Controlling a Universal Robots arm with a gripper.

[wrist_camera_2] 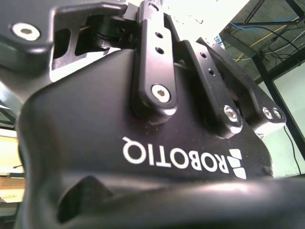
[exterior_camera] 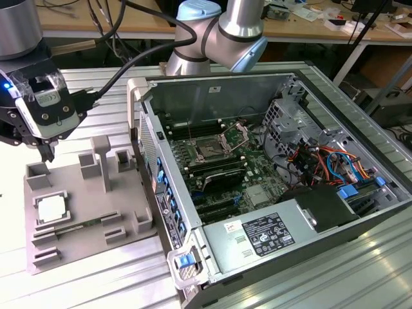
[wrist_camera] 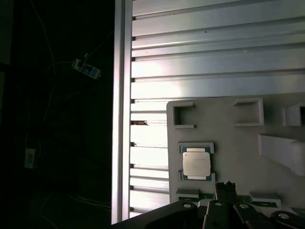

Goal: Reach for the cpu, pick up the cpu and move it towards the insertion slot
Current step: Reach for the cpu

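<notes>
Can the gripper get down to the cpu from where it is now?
Probably yes. The cpu lies uncovered on the grey tray, the gripper hangs above the tray, not touching, and the tray's tall post stands clear to the exterior view's right.

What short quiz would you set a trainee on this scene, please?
1. True or false: the cpu lies in the insertion slot.
2. The gripper is nearest to: A the grey tray; B the power-supply box; C the memory slots.
3. Fill in: the computer case stands on the exterior view's ____ of the grey tray.

Key: 1 false, it rests in a recess of the grey tray; 2 A; 3 right.
</notes>
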